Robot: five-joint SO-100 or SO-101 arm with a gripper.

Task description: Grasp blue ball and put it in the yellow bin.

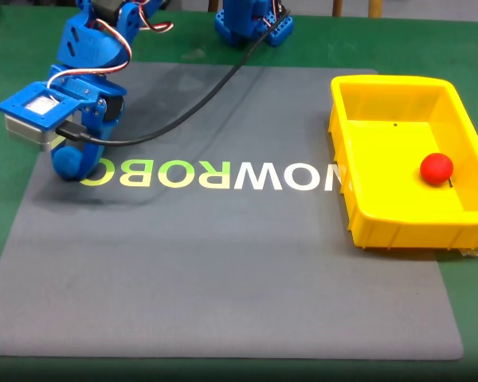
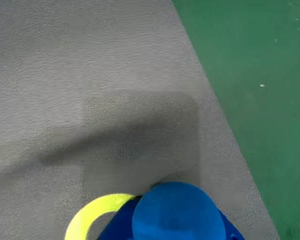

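Grey mat (image 1: 223, 270), pincer (image 1: 70, 169) near edge.

In the fixed view, the mat (image 1: 223, 263) lies on the table (image 1: 0, 231). The bin (image 1: 462, 127) stands at the mat's right edge with a ball (image 1: 436, 168) inside it. The gripper (image 1: 70, 169) rests low on the mat's left side, upon the printed lettering (image 1: 215, 177).

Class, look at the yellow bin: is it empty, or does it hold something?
Not empty. The yellow bin holds a red ball resting on its floor near the right wall in the fixed view.
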